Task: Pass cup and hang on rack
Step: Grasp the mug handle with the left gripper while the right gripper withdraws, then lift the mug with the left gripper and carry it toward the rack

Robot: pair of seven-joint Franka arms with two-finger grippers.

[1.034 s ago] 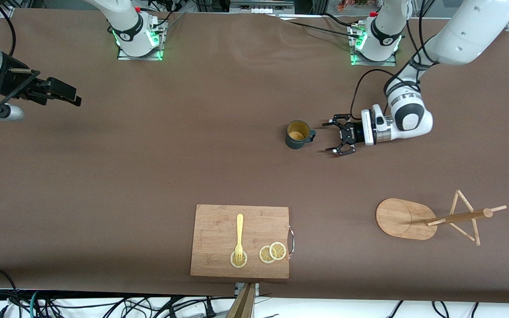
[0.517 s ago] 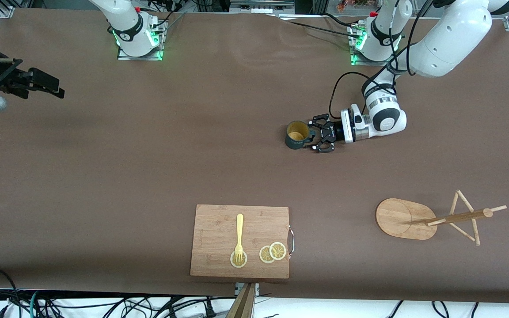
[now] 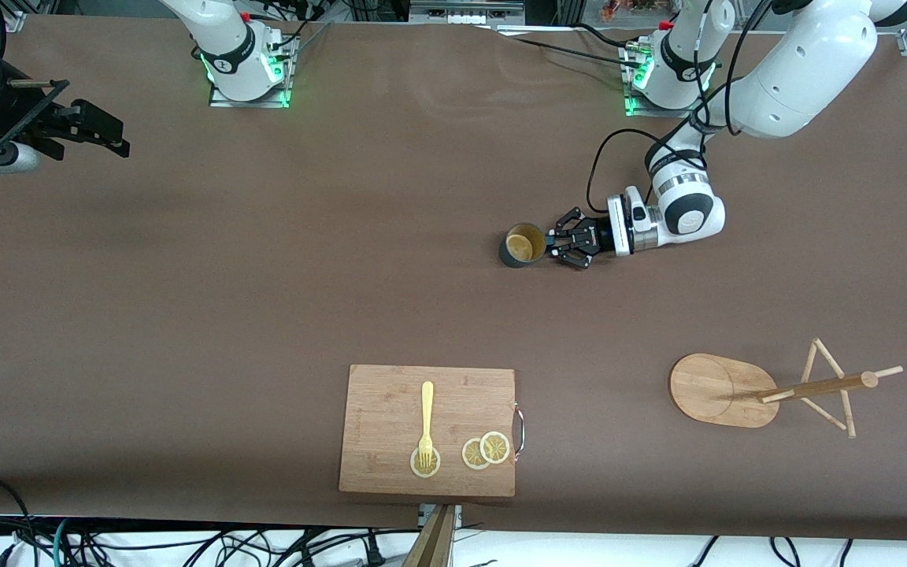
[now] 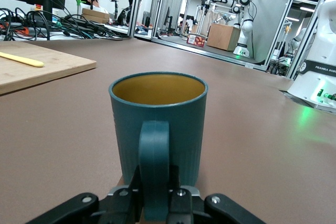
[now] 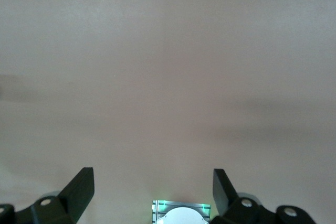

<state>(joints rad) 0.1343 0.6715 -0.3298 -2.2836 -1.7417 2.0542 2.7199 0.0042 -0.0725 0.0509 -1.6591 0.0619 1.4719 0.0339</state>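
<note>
I read the left gripper (image 3: pixel 556 245) as clamped on the cup (image 3: pixel 522 245) handle — grasp done. Pass and hanging on the rack (image 3: pixel 768 390) remain; right gripper (image 3: pixel 111 139) waits, fingers spread, holding nothing.

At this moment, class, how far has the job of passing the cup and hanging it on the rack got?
Early stage. Done: the left end effector has reached the cup and is shut on its handle. In hand: the grasp; the cup has not been passed. Left: the handover to the right end effector, which waits open at its own end of the table, and hanging on the rack, whose pegs are bare.
</note>
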